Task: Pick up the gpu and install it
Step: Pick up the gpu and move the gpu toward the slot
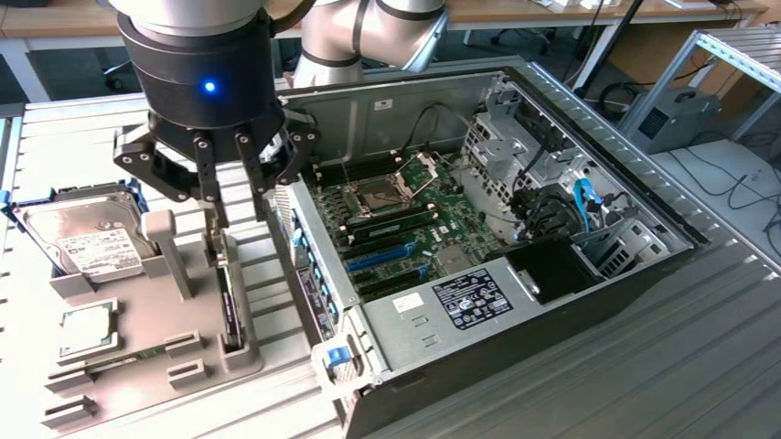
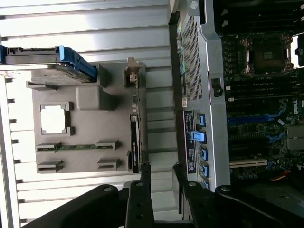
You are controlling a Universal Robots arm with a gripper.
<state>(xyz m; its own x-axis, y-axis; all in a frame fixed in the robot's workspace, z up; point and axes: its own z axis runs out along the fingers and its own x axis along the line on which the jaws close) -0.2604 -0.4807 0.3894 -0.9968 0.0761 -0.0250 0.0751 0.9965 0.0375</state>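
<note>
The gpu [image 1: 227, 297] is a thin black card that stands on edge in a slot of the grey holder [image 1: 153, 315], its silver bracket end towards the far side. In the wrist view the gpu [image 2: 135, 145] appears as a narrow dark strip. My gripper [image 1: 240, 212] hangs well above and a little to the right of the card, and its two dark fingers are spread apart, open, with nothing between them. Seen from the wrist, the gripper [image 2: 160, 167] has its fingertips well above the card, not touching it.
The open computer case [image 1: 366, 110] lies on the exterior view's right of the holder, with blue card slots [image 1: 379, 259] on its motherboard. The holder also carries a hard drive [image 1: 86, 242], a processor chip [image 1: 88, 329] and a green memory stick [image 1: 123, 358].
</note>
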